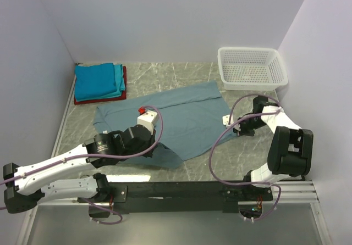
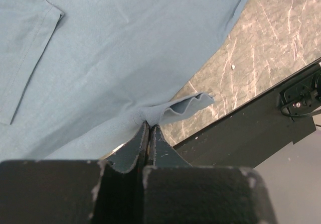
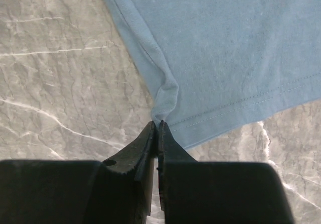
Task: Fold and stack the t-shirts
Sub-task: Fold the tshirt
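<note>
1. Checking top view: large dusty grey-blue cloth t-shirt (image 1: 181, 118) lies flat on the grey marbled table (image 1: 220, 160), long axis left to right, spanning both arms. Left gripper (image 1: 146, 125) is over its left part, right gripper (image 1: 231, 125) at its right corner.
2. Left wrist: left gripper (image 2: 148, 126) clamped on a bunched edge of the shirt (image 2: 125, 48); cloth spreads ahead.
3. Right wrist: right gripper (image 3: 156, 126) pinched on the hem corner; shirt (image 3: 225, 48) extends ahead-right.

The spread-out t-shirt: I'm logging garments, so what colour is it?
The spread-out t-shirt is plain dusty grey-blue, best seen in the top external view.
</note>
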`<state>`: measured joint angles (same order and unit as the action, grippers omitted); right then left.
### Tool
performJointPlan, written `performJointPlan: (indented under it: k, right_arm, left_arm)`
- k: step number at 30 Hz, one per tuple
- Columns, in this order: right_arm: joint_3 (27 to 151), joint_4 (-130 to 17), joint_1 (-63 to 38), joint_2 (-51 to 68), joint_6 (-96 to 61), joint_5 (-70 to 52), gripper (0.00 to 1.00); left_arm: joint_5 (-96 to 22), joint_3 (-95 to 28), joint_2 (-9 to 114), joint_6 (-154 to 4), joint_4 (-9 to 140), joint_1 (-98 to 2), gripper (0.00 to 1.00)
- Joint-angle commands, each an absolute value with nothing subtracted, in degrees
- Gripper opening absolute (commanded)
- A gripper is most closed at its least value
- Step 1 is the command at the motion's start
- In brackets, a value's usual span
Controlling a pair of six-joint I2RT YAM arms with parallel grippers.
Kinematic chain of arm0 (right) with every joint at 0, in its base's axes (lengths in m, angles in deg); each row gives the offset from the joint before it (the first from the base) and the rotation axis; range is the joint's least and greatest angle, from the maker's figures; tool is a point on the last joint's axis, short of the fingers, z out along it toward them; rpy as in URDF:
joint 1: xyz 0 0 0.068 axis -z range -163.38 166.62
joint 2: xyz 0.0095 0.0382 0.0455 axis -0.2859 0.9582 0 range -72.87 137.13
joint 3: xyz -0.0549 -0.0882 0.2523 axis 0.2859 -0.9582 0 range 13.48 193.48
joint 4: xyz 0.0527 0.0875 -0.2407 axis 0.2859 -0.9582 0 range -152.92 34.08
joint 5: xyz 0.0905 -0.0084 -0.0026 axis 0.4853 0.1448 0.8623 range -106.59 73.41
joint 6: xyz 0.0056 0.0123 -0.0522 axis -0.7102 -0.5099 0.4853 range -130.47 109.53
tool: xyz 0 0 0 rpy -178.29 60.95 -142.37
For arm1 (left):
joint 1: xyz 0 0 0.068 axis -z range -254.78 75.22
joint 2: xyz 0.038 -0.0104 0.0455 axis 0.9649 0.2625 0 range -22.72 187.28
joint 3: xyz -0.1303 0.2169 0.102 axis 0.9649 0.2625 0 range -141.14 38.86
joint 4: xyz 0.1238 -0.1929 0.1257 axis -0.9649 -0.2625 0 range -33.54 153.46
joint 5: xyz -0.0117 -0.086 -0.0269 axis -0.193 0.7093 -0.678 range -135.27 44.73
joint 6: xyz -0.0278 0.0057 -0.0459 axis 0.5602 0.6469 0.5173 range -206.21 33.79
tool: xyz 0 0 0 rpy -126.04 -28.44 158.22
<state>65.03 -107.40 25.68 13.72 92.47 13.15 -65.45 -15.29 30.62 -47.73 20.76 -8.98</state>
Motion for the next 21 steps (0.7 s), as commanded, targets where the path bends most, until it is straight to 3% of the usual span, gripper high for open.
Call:
performJointPlan:
  k: [1, 13, 21]
  right_arm:
    - [67.7, -107.3, 26.1, 14.5, 91.5, 15.3, 0.00]
    - [69.9, -104.5, 24.7, 17.3, 86.5, 16.1, 0.00]
    - [71.6, -99.4, 21.3, 18.3, 74.9, 16.8, 0.00]
  left_arm:
    - [-65.1, -16.4, 30.5, -48.9, 22.1, -9.2, 0.00]
    - [-65.0, -16.1, 31.6, -51.2, 25.0, -11.6, 0.00]
    - [-63.3, -14.1, 31.0, -52.8, 27.7, -16.8, 0.00]
